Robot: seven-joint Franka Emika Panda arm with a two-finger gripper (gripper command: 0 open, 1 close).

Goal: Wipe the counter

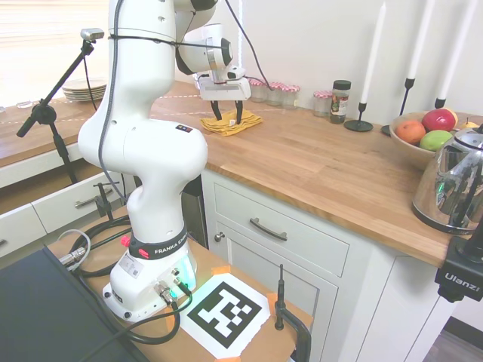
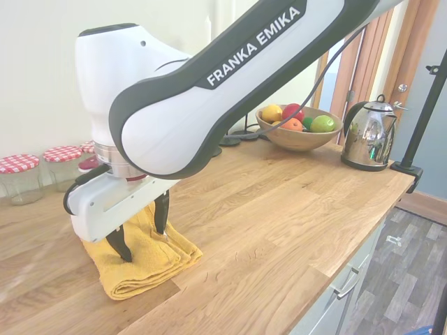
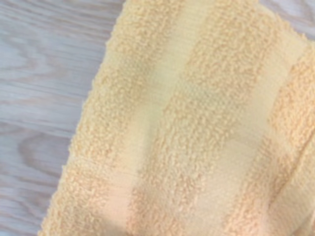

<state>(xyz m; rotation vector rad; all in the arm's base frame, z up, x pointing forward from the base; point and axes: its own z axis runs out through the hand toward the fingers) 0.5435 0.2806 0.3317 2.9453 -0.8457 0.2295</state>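
The counter (image 2: 293, 209) is a long butcher-block top over white cabinets, hard and flat, so it likely takes downward pressure well. On it, near the back wall, lies a folded yellow towel (image 2: 143, 262), terry with flatter woven bands in the wrist view; it looks soft, light and limp, likely to bunch or unfold if dragged by one edge. The gripper (image 2: 142, 230) stands over it with its fingers spread apart, tips at or into the cloth, holding nothing. Pinching the thick middle folds seems the best hold. Beyond stand checked-lid jars (image 2: 19, 176), a fruit bowl (image 2: 299, 138) and a kettle (image 2: 366, 134).
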